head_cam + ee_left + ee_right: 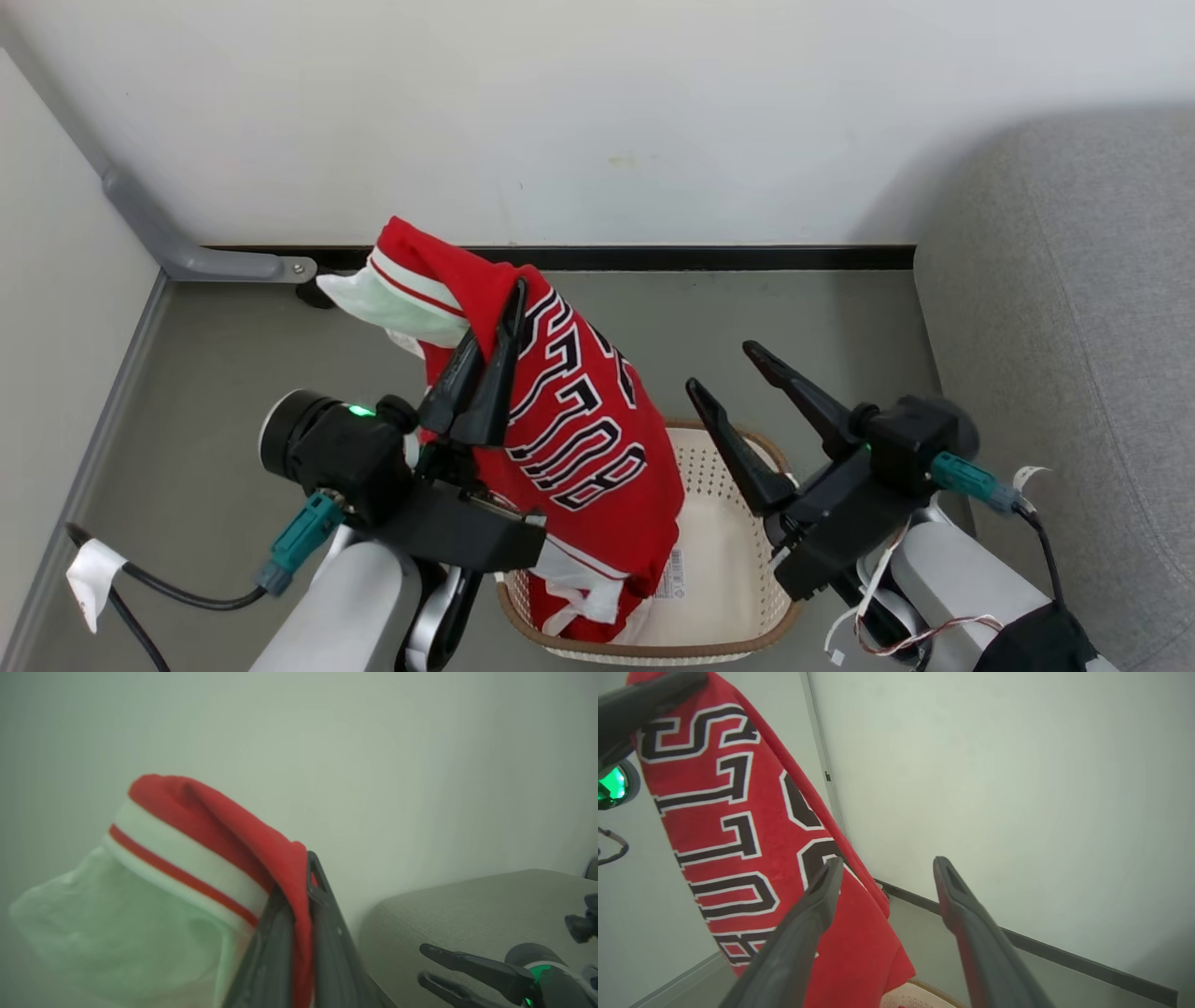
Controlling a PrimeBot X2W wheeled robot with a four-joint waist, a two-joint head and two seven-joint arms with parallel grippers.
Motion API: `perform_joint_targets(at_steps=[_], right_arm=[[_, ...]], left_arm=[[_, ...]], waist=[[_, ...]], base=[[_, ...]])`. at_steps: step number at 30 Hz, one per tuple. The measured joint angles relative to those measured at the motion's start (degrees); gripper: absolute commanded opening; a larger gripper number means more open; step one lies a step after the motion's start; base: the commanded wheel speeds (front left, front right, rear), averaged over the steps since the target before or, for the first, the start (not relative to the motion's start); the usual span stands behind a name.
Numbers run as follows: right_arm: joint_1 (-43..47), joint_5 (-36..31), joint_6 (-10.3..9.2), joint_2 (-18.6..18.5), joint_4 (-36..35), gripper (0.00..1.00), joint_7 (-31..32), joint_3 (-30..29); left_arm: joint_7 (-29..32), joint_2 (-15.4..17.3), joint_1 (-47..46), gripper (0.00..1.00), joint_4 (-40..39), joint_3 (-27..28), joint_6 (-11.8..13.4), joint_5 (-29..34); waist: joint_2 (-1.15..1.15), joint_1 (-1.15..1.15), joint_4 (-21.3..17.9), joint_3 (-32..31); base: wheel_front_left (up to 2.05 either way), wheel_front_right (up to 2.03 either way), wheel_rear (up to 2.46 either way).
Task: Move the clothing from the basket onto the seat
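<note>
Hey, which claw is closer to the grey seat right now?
Right. The right claw hangs open by the basket, on the side toward the seat; the left claw, shut on the jersey, is on the basket's far side.

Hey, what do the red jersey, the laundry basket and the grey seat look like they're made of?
Jersey: soft matte knit, probably synthetic sportswear cloth; it hangs limp in folds, with striped trim. Basket: rigid cream plastic, judging by its moulded perforated walls; the brown rim looks woven but may be plastic too. Seat: matte grey woven upholstery, with a fine weave texture showing.
</note>
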Motion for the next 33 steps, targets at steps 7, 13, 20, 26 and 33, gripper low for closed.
perform_joint_targets(at_steps=[7, 13, 20, 26, 33], right_arm=[[-3.5, 3.4, 0.0, -2.0, -1.8, 1.0, 0.0, 8.3], [-4.8, 6.0, 0.0, -4.2, -2.4, 1.0, 0.0, 12.8], [-8.0, 8.6, 0.0, -5.2, -1.0, 1.0, 0.0, 16.4], [-12.6, 10.7, 0.01, -6.0, 1.6, 1.0, 0.0, 20.0], [-14.3, 13.1, 0.01, -5.8, 4.9, 0.07, 0.0, 23.8]], left_arm=[[0.0, -1.2, -1.0, 0.0, 0.1, -1.2, -1.0, 0.9], [0.0, -2.8, -1.8, 0.0, 0.1, -2.7, -2.0, 1.8], [0.0, -3.7, -2.5, 0.0, 0.1, -4.1, -3.6, 2.6], [0.0, -4.1, -2.6, 0.0, 0.2, -4.8, -4.5, 2.9], [0.0, -5.1, -3.1, 0.0, 0.8, -5.8, -4.9, 2.9]], waist=[[0.0, 0.0, 1.0, 0.5], [0.0, 0.0, 2.0, 0.7], [0.0, 0.0, 3.2, 1.1], [0.0, 0.0, 3.9, 1.2], [0.0, 0.0, 5.1, 1.2]], base=[[0.0, 0.0, 0.0], [0.0, 0.0, 0.0], [0.0, 0.0, 0.0], [0.0, 0.0, 0.0], [0.0, 0.0, 0.0]])
